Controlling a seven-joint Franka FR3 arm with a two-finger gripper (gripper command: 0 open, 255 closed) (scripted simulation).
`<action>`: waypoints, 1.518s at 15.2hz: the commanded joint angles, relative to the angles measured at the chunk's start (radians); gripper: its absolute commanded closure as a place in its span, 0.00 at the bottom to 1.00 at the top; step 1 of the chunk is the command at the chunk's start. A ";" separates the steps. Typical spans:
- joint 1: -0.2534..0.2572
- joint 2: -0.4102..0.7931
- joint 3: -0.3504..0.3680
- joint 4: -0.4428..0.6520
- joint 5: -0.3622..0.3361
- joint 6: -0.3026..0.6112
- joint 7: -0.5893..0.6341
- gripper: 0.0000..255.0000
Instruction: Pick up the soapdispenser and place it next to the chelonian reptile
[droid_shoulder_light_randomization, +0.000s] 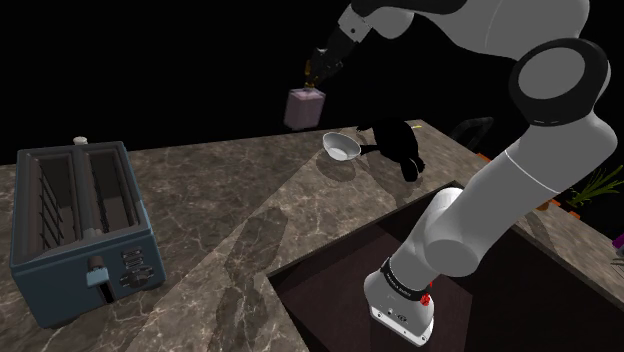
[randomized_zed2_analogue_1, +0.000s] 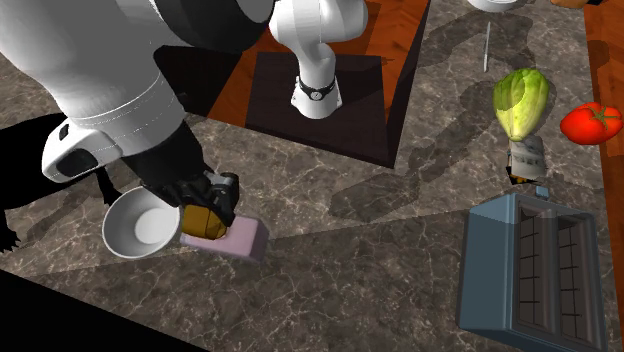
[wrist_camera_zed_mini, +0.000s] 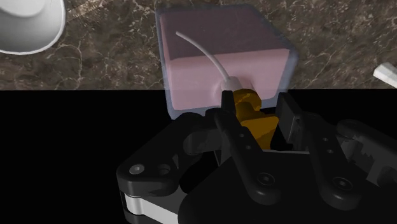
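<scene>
One pincer clasping pink soap dispenser, at counter edge, bowl near

You see a pink soap dispenser, its amber pump, black hand, white bowl, brown-veined marbled bench, and blue-grey toaster.

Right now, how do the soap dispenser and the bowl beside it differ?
The dispenser is a pink box with an amber pump; the bowl is white and round. The jaws clasp the dispenser's pump; the bowl sits free on the counter. Both are near the counter's edge, close together.
</scene>
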 joint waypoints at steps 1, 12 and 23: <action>0.000 0.000 0.000 0.029 -0.003 -0.028 0.007 1.00; 0.000 0.023 -0.005 0.200 -0.002 -0.176 0.035 1.00; -0.043 -0.038 -0.056 0.231 -0.023 -0.281 -0.035 1.00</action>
